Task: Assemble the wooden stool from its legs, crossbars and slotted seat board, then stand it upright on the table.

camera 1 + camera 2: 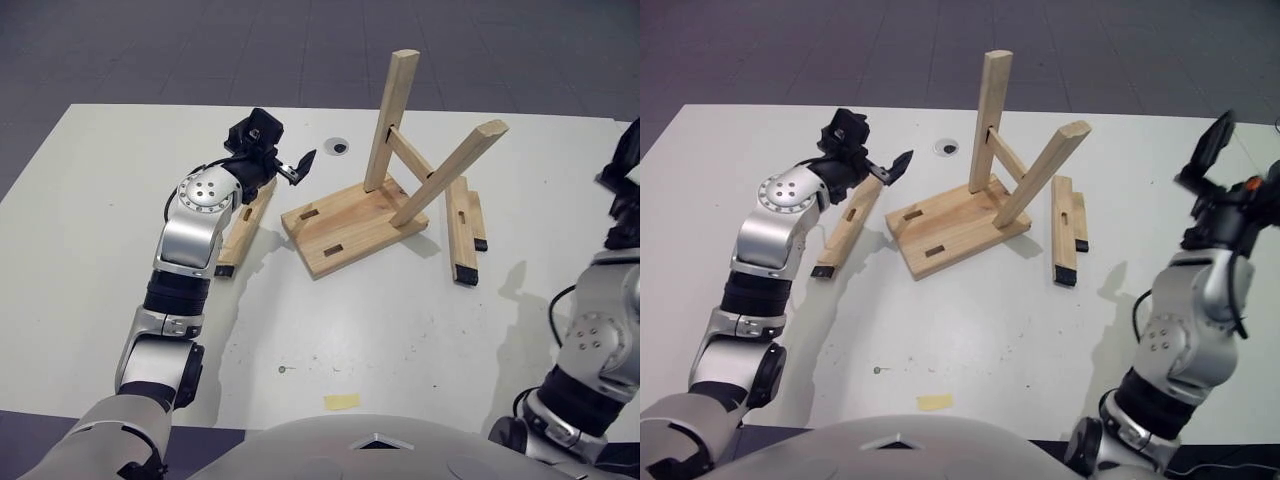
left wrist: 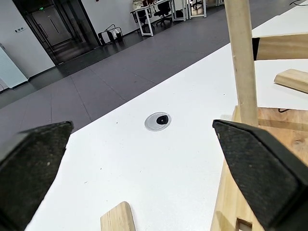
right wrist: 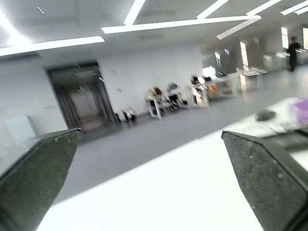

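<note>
Fingers (image 2: 255, 163) spread wide on my left gripper (image 1: 285, 148), hovering above the loose leg (image 1: 243, 228) on the tabletop (image 1: 120, 200). Right gripper (image 1: 1240, 160) gapes too, raised. Looks like stiff, light wood, so I'd pinch it mid-length. Beyond, the seat board (image 1: 345, 225) carries two legs (image 1: 391, 120).

The seat board (image 1: 345, 232) is pale wood with dark rectangular slots; the loose legs (image 1: 461, 226) match it (their ends capped black); the table (image 1: 120, 180) is white, its round grommet (image 1: 340, 147) grey and black; a tape scrap (image 1: 341, 401) is yellow; the left gripper (image 2: 142, 168) is black.
</note>
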{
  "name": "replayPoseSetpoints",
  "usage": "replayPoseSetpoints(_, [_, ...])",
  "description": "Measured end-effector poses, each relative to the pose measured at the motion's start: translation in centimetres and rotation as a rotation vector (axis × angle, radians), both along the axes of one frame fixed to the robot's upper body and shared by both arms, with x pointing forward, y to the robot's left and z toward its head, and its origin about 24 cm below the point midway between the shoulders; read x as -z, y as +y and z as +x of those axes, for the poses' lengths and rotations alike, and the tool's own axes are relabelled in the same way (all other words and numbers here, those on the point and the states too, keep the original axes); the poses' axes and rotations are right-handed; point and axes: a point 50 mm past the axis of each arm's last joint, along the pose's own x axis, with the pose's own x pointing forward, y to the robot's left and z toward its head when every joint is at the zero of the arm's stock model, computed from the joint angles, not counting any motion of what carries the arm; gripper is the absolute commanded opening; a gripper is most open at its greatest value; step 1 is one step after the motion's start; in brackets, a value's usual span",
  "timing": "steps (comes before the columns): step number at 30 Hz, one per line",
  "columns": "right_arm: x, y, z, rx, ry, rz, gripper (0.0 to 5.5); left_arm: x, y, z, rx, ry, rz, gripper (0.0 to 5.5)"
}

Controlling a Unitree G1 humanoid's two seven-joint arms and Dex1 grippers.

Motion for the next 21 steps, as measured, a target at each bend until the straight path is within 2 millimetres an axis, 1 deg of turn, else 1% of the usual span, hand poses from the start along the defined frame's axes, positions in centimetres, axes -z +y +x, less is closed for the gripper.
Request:
replayPoseSetpoints(4, [2.2,3.1,1.0,-0.033,0.169,0.182,5.38,-0.4,0.3,-0.1,-0.025,-0.035,0.010,5.40])
replayPoseSetpoints(7, [2.5,4.9,1.5,-0.077,0.233,0.277,5.38,-0.4,0.2,-0.2,-0.025,-0.041,0.012,5.40])
replayPoseSetpoints(9, [1.9,5.5,2.2,-0.111,0.225,0.281,5.38,-0.2,0.3,-0.4,-0.026,-0.036,0.014,5.40])
replayPoseSetpoints(10, [1.5,5.8,2.9,-0.125,0.208,0.290,5.38,0.0,0.3,-0.5,-0.026,-0.030,0.018,5.40])
replayPoseSetpoints(13, [1.3,7.1,5.7,-0.174,0.186,0.362,5.38,0.4,0.0,-0.5,-0.012,-0.023,0.030,5.40])
replayPoseSetpoints(15, [1.3,8.1,8.0,-0.201,0.184,0.396,5.38,0.8,-0.1,-0.5,-0.003,-0.010,0.042,5.40])
replayPoseSetpoints(16, [1.2,8.6,8.8,-0.218,0.176,0.398,5.38,0.9,-0.2,-0.4,0.004,-0.008,0.052,5.40])
replayPoseSetpoints(17, [0.6,9.2,9.5,-0.238,0.151,0.395,5.38,1.1,-0.3,-0.4,0.010,-0.007,0.062,5.40])
replayPoseSetpoints(19, [-0.2,9.6,10.3,-0.257,0.109,0.384,5.38,1.3,-0.2,-0.4,0.010,0.001,0.066,5.40])
replayPoseSetpoints(21, [-0.6,9.3,10.6,-0.236,0.073,0.384,5.38,1.4,-0.1,-0.3,0.008,0.010,0.069,5.40])
